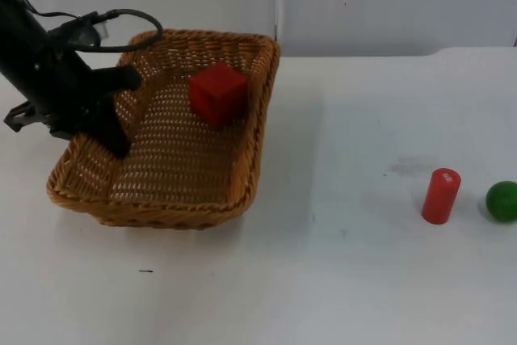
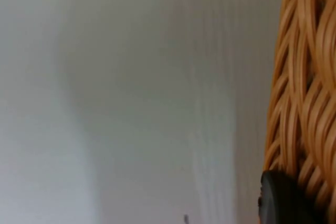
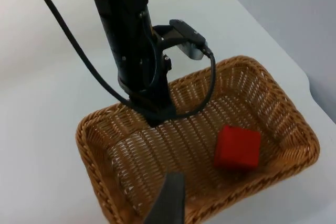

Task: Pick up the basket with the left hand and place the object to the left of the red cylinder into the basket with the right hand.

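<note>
Your left hand (image 1: 109,115) pinches the light, stiff wicker basket (image 1: 234,191) by its nine-o'clock rim, red cube (image 1: 218,93) inside; right hand's (image 3: 168,203) state unclear.

The left gripper (image 1: 109,131) is clamped on the basket (image 1: 242,191) wall; the right gripper (image 3: 167,203) hangs above, fingers apparently closed.

A wicker basket (image 3: 199,156) is held above the white desk (image 3: 47,77) with a red cube (image 3: 238,147) inside it. The left gripper (image 3: 153,113) grips the basket's rim, its jaws apparently clamped on the wall.
</note>
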You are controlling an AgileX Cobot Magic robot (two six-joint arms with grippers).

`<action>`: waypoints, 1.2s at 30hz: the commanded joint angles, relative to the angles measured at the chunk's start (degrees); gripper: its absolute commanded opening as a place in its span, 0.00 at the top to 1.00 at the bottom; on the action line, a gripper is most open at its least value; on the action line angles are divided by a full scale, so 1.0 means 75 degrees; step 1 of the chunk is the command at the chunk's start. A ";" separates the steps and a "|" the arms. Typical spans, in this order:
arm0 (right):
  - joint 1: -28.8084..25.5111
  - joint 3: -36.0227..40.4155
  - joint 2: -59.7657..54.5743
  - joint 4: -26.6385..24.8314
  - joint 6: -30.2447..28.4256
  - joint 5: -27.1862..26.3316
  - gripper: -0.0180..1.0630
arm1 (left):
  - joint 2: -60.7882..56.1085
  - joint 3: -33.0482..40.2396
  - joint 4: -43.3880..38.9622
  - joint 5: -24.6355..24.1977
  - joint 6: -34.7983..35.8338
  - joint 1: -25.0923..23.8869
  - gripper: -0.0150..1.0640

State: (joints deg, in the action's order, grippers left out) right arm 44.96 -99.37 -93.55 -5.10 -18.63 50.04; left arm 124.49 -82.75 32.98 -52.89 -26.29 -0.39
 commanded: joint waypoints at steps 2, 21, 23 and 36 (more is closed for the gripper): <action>0.0046 -0.0007 0.0057 -0.0141 -0.0001 -0.0055 0.27 | 0.0013 -0.0074 0.0446 -0.0013 -0.0163 -0.0104 0.99; 0.0046 -0.0007 0.0057 -0.0133 -0.0001 -0.0086 0.27 | 0.0606 -0.0059 0.0525 -0.0229 -0.0661 -0.0104 0.99; 0.0046 -0.0007 0.0057 -0.0133 -0.0031 -0.0084 0.27 | 0.0605 -0.0059 0.0511 -0.0246 -0.0661 -0.0104 0.99; 0.0046 -0.0007 0.0057 -0.0070 -0.0028 -0.0124 0.27 | 0.0605 -0.0059 0.0429 -0.0334 -0.0710 -0.0104 0.99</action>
State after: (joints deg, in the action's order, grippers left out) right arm 44.96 -99.37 -93.55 -5.80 -18.63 49.72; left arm 129.63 -82.83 34.72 -54.29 -30.95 -1.29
